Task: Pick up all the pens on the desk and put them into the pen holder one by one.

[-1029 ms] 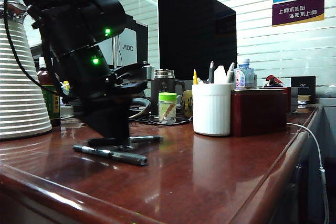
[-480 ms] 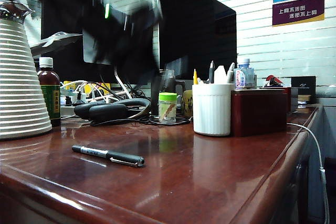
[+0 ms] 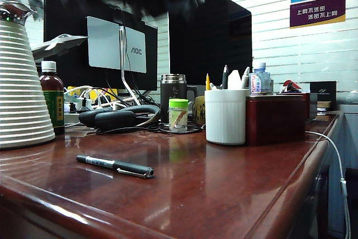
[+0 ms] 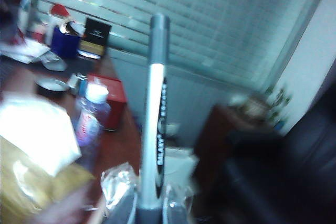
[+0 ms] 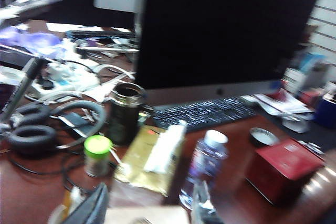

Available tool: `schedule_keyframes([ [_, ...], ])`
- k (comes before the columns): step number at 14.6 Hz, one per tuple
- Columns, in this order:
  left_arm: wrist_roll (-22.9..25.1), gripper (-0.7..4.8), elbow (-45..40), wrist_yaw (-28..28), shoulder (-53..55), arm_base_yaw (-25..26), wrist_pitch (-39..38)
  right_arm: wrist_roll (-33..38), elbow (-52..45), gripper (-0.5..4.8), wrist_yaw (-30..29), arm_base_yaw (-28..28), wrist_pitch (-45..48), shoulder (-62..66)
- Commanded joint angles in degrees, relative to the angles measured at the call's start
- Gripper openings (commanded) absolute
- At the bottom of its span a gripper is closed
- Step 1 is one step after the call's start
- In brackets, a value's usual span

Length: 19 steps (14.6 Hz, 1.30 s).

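Pen (image 4: 157,124) clamped in left gripper (image 4: 149,211) fingers; right gripper (image 5: 147,203) fingers apart, empty, above desk (image 5: 31,198).

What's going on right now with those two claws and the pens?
Left gripper shut on a pen, lifted. Right gripper open, empty. One pen on desk. Pen holder unobstructed.

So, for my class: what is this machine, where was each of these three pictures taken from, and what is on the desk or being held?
It is a robot with two arms, each ending in a two-finger gripper. One camera watches the glossy reddish-brown desk; a slim black pen lies there, left of the white ribbed pen holder. The other two cameras ride on the wrists. The left gripper, raised high, is shut on a silver-banded black pen. The right gripper hovers over the clutter, holding nothing visible.
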Motion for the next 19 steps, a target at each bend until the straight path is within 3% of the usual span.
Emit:
schedule_keyframes([
  [1,-12.9,-0.06,0.0,-2.6,10.9,-0.1,19.6,-0.1,0.1,2.11,-1.5,-4.0,-2.3,-0.7],
  [3,-15.6,-0.06,1.3,-2.7,18.0,-0.8,28.1,-0.2,0.1,2.11,-1.5,-5.6,-2.3,-0.5],
  [5,-16.0,-0.06,5.1,1.0,21.7,-2.3,27.8,-0.6,-0.1,2.11,-1.5,-5.8,-2.3,-0.5],
  [7,-14.5,-0.06,8.8,3.1,23.1,-4.1,22.8,-0.7,-1.5,2.11,-1.5,-6.2,-1.9,-0.5],
  [12,-8.5,-0.06,8.9,1.1,23.1,-3.6,18.8,-0.8,-2.2,2.11,-1.5,-6.2,-1.2,-0.6],
  [15,-6.4,-0.06,8.9,1.1,23.6,-3.7,11.3,-0.8,-2.2,2.11,-1.5,-6.2,-1.2,-0.6],
  [19,-5.4,-0.06,9.0,0.5,25.7,-3.7,14.4,-0.7,-2.5,2.11,-1.6,-6.2,-1.7,-0.6],
])
